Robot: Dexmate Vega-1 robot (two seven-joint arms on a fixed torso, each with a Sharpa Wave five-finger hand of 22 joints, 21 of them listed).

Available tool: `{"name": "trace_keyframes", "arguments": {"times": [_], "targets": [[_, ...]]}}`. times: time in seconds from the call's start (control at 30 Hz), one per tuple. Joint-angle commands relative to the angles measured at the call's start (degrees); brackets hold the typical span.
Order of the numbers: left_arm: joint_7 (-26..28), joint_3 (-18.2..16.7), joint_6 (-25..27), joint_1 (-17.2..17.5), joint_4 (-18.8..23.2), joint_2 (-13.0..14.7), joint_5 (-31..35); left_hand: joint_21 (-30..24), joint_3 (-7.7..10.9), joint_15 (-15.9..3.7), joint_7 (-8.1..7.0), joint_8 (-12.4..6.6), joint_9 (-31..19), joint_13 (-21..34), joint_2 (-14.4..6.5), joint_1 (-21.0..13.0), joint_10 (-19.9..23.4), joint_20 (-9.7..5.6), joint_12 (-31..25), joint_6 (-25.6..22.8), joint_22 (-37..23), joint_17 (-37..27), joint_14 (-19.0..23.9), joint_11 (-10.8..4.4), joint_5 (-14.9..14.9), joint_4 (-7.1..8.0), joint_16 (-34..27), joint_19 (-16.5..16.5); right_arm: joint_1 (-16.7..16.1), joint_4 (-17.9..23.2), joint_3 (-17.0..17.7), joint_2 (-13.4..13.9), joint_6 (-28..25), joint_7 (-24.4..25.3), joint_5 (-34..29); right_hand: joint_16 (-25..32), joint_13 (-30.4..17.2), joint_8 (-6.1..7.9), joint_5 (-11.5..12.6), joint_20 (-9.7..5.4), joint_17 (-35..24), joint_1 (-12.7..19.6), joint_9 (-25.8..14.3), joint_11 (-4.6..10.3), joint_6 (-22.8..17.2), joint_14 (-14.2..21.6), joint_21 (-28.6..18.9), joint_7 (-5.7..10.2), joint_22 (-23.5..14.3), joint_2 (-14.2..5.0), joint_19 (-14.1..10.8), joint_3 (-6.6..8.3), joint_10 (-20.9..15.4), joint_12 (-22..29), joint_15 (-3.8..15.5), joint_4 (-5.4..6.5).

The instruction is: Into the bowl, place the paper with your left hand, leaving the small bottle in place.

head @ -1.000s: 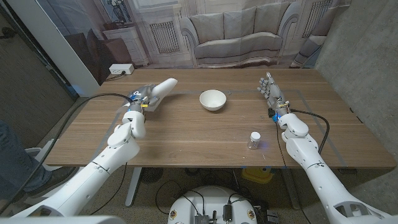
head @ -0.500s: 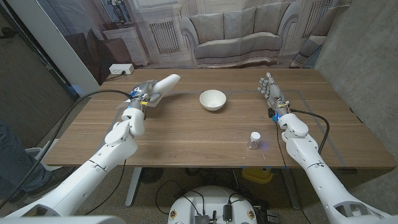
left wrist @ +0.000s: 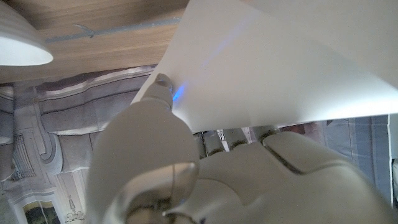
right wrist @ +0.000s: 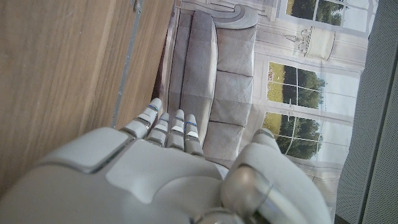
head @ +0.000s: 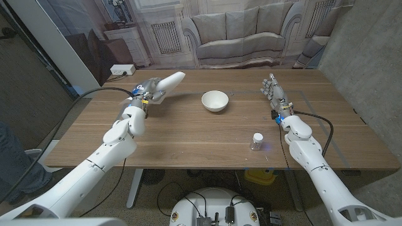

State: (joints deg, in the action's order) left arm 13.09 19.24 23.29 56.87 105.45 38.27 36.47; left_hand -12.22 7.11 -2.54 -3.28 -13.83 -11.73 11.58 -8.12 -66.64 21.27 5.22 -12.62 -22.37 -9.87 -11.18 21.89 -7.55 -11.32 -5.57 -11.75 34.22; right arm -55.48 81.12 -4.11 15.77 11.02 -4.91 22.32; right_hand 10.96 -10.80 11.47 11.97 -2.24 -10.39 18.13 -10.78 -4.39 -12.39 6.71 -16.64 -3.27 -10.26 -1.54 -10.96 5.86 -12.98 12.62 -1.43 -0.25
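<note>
My left hand [head: 147,94] holds a white sheet of paper [head: 169,81] lifted off the table at the far left, its free end pointing toward the white bowl [head: 215,100]. In the left wrist view the paper [left wrist: 273,62] spreads over my fingers [left wrist: 163,87], and the bowl's rim [left wrist: 18,46] shows at the picture's edge. The small clear bottle [head: 257,141] with a white cap stands upright near the front right. My right hand [head: 277,95] stands on its edge at the far right, fingers straight and together, holding nothing; the right wrist view shows its palm side.
The wooden table [head: 201,135] has bare room between the bowl and the bottle. A grey tape line [head: 314,107] marks the right side. Black cables run off both table sides. A sofa backdrop stands behind the far edge.
My left hand has carried the paper a little up and to the right, nearer the bowl. The right hand, bowl and bottle have stayed put.
</note>
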Motion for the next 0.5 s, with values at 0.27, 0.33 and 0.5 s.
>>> {"name": "trace_keyframes", "arguments": {"times": [0.27, 0.33, 0.5], "targets": [[-0.11, 1.06, -3.48, -2.35, 0.04, 1.69, -0.30, 0.67, 0.12, -4.21, -0.13, 0.30, -0.08, 0.26, 0.18, 0.24, 0.40, -0.03, 0.23, -0.23, -0.16, -0.11, 0.04, -0.21, 0.14, 0.32, 0.15, -0.86, -1.85, 1.72, 0.29, 0.20, -0.58, 0.98, 0.27, -0.16, -0.10, -0.17, -0.23, -1.16, -0.21, 0.08, -0.20, 0.05, -0.40, 0.03, 0.21, -0.11, -0.14, -0.27, -0.42, 0.01, -0.49, -0.04, 0.06, -0.44], [-0.09, 1.32, -4.00, -2.79, -0.16, 1.64, -0.45, 0.75, 0.10, -4.38, -0.33, 0.32, -0.07, 0.25, 0.23, 0.28, 0.43, -0.03, 0.26, -0.31, -0.16, -0.09, 0.03, -0.27, 0.15, 0.33, 0.18, -1.02, -1.85, 1.67, 0.28, 0.26, -0.75, 0.92, 0.35, -0.15, -0.10, -0.17, -0.23, -1.17, -0.21, 0.08, -0.20, 0.04, -0.40, 0.04, 0.24, -0.14, -0.14, -0.28, -0.44, 0.00, -0.52, -0.02, 0.06, -0.45], [0.30, 1.99, -4.87, -3.40, 0.01, 1.82, -0.06, 0.76, 0.02, -4.47, -0.41, 0.35, -0.06, 0.25, 0.39, 0.37, 0.55, -0.03, 0.26, -0.39, -0.16, -0.06, -0.05, -0.45, 0.19, 0.35, 0.25, -1.03, -1.55, 1.06, 0.34, 0.33, -0.52, 0.39, 0.61, -0.15, -0.10, -0.18, -0.23, -1.18, -0.21, 0.08, -0.19, 0.04, -0.37, 0.07, 0.35, -0.18, -0.15, -0.31, -0.48, -0.02, -0.47, -0.05, 0.03, -0.48]]}}
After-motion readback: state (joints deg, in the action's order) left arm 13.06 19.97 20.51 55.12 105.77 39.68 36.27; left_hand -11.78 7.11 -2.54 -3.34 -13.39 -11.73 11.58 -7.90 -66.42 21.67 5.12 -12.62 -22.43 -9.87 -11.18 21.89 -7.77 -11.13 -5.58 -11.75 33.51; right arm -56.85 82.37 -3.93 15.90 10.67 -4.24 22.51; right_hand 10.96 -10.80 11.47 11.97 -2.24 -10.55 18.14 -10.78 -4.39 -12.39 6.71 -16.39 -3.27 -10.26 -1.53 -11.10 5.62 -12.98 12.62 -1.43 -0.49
